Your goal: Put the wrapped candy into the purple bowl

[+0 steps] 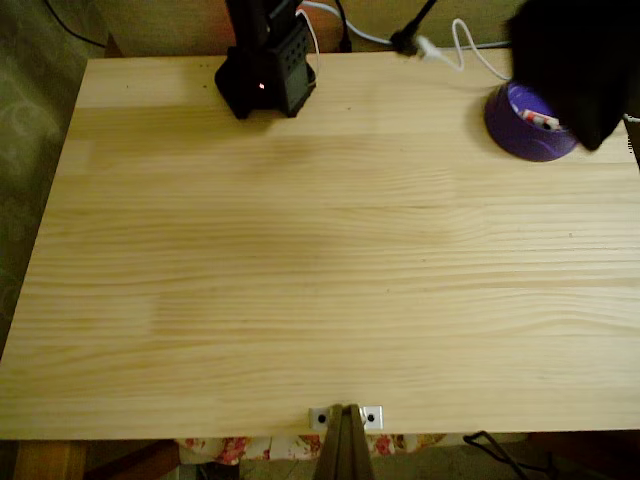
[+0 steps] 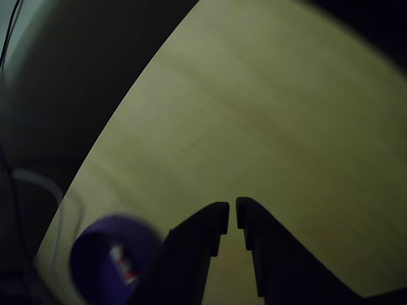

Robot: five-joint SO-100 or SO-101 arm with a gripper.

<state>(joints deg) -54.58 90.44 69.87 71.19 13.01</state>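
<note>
The wrapped candy (image 1: 541, 120) lies inside the purple bowl (image 1: 515, 132), and we see it in the fixed view as a small white shape with red marks resting low in the bowl by its near side. In the other view the same candy (image 2: 123, 264) shows as a pale blurred stick with a red patch, lying in the bowl (image 2: 89, 260) at the lower left of the picture.

We find the claw (image 2: 232, 216) in the other view with its two dark fingers (image 2: 203, 232) drawn almost together, only a narrow slit between their tips and nothing held between them. It stands above bare wood, just to the right of the bowl in that view and clear of its rim, so the candy lies apart from the claw, down and to its left.

In the fixed view the bowl sits near the far right corner of the pale wooden surface (image 1: 320, 280). A large dark blurred mass of the arm (image 1: 585, 60) hangs over its right side and hides part of the rim. A white cable (image 1: 470, 50) curls just behind the bowl, and the arm's black base (image 1: 265, 75) stands at the far edge, well apart to the left. The bowl holds the candy alone, as far as we can tell.
</note>
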